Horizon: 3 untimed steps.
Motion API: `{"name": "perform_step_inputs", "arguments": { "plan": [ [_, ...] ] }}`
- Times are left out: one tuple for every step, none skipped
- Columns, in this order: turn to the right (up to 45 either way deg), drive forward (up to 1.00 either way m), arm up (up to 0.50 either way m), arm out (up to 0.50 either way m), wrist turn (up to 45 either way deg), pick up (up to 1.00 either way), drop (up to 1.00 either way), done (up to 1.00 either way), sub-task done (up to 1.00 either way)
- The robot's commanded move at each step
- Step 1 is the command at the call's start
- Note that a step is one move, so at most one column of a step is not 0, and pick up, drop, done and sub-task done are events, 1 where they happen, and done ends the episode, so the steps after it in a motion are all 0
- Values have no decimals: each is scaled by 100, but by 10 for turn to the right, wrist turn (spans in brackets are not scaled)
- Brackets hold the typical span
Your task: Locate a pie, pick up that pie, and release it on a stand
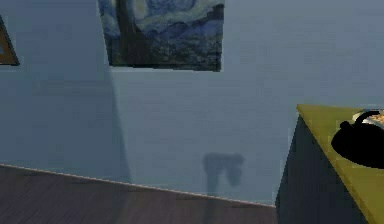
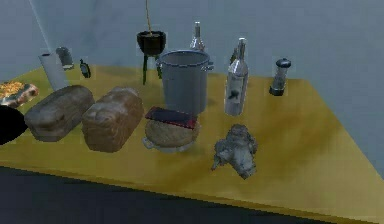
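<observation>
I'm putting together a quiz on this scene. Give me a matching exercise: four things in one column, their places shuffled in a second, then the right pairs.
Things
1. grey pot
2. dark-topped pie
3. crumpled grey object
4. painting

Places
A. hanging on the blue wall
B. to the pie's right in the arm side view
C. directly in front of the pot
D. middle of the yellow table, behind the pie

Pairs: 1-D, 2-C, 3-B, 4-A

Wall (image 1: 170, 120) ahead, shared table (image 2: 300, 160) close sideways
</observation>
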Motion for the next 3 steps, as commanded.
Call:
{"name": "perform_step_inputs", "arguments": {
  "plan": [
    [0, 0, 38, 0, 0, 0, 0, 0, 0],
    [0, 0, 0, 22, 0, 0, 0, 0, 0],
    [0, 0, 0, 0, 450, 0, 0, 0, 0]
  ]
}}
